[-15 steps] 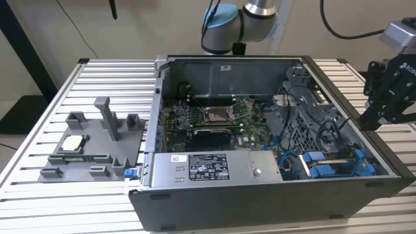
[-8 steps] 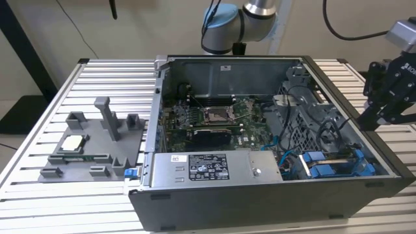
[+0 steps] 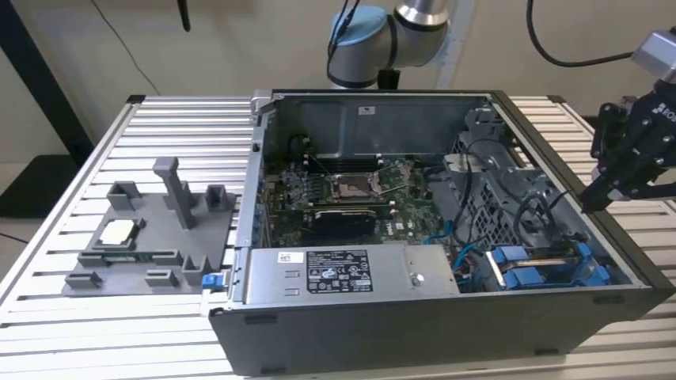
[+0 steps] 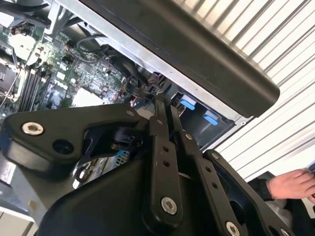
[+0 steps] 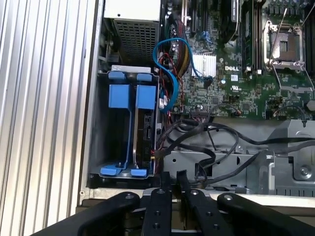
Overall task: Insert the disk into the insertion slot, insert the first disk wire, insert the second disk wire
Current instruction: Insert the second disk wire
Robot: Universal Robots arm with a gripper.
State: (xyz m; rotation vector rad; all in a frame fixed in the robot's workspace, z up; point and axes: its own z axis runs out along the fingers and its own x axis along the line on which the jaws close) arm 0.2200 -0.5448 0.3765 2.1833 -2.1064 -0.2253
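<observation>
Black gripper fingers sit pressed close together, pinching something thin. They point down just inside the edge of the computer case, at the exterior view's right, near the insertion slot. The disk stands in that slot in its blue frame, on the motherboard side. A black printed label covers part of the power supply.

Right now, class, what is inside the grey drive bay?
Two blue frames stand side by side in the insertion slot; one holds the disk. One of its faces is not covered by the frame.
</observation>
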